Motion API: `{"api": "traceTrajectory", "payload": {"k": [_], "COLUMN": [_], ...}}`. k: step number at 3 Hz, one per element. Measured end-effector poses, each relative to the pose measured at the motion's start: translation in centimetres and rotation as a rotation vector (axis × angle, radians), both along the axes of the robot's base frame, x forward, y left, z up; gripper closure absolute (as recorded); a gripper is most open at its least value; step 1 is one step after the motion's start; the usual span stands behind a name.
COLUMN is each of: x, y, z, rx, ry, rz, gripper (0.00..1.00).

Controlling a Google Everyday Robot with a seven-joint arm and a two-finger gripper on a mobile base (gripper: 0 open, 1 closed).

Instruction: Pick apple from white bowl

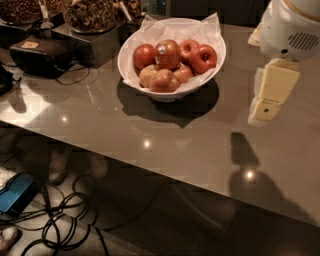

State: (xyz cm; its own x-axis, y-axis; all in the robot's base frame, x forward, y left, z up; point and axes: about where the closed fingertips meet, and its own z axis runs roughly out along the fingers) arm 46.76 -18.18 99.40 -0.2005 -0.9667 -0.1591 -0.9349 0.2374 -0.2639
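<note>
Sitting at the top of the heap inside the white bowl (131, 75), toward the rear centre: apple (168, 56), large, round, dark red, with a small pale sticker (161, 49) near the stem. Pressed against other red apples (202, 59) on either side, with smaller yellowish-red apples (163, 81) just in front.

Gripper (264, 109): at the right of the view, above the counter, well apart from the bowl and to its right. Hanging below the bulky white arm housing (292, 30), pointing down, tilted slightly leftward. Not touching bowl or fruit. Open or clenched: fully open.

Counter (150, 145): flat, grey-brown, glossy, dotted with small bright lamp reflections. Dark shadow of the gripper (242, 150) on the surface below it; broad bowl shadow (170, 107) directly in front of the bowl. At the rear left: dark containers of nuts (90, 12) on black bases, and a black device (42, 55) beside them. Beyond the near counter edge, lower down: dim floor with tangled black cables (65, 222) and a blue object (15, 192) at far left.

Bowl: wide, shallow, glossy white, lined with crinkled white paper (156, 22) standing up past the rear rim. Apple skin: smooth, with a soft highlight. Gripper: cream-coloured, blocky, matte.
</note>
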Motion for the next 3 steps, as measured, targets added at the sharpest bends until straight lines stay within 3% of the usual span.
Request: {"api": "traceTrajectory", "payload": {"k": [2,3], "x": [1.1,6.9], "y": [1.1,4.3], "z": [0.8,3.4], "rx": [0.021,0.053], "ry": [-0.042,-0.070], "rz": [0.017,-0.031], "gripper": [0.00,0.00]}}
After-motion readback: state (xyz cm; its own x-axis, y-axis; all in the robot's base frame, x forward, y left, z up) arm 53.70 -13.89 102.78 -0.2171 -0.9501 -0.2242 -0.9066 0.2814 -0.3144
